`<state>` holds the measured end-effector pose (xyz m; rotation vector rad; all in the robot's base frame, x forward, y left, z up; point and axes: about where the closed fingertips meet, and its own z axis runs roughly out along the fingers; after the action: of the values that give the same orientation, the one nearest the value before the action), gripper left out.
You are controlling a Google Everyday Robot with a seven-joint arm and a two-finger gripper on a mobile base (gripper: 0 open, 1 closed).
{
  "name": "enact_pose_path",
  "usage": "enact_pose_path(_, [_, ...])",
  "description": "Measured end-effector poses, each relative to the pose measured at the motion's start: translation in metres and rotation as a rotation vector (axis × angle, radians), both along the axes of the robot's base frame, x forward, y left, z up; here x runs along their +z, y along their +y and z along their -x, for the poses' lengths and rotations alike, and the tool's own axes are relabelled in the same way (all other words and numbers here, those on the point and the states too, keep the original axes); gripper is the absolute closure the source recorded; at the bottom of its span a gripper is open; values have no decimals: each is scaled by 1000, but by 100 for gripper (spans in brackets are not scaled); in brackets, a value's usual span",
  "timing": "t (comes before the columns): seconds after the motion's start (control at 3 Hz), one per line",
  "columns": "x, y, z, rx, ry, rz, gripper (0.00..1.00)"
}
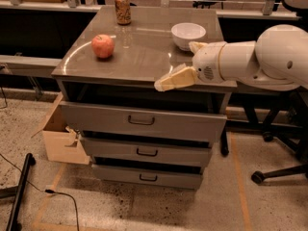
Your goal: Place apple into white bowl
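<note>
The apple (103, 45), red-pink and round, sits on the left part of the grey cabinet top (144, 57). The white bowl (188, 34) stands on the right part of the top, empty. My gripper (174, 65) is at the end of the white arm that reaches in from the right. It hovers over the front right of the top, in front of the bowl and well to the right of the apple. Its cream fingers (175, 78) are spread apart and hold nothing.
A patterned drink can (122, 7) stands at the back of the top. The cabinet has several shut drawers (142, 121). An open cardboard box (60, 134) sits on the floor at its left. A chair base (276, 172) is at the right, and a cable (62, 198) lies on the floor.
</note>
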<state>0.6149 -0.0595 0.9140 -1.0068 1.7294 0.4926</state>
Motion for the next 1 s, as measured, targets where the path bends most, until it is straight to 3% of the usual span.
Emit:
enact_pose_path(0.67, [0,10,-4,-14,-16,22,0])
enact_pose_path(1.0, [-15,35,-14,-34,-34,13,0])
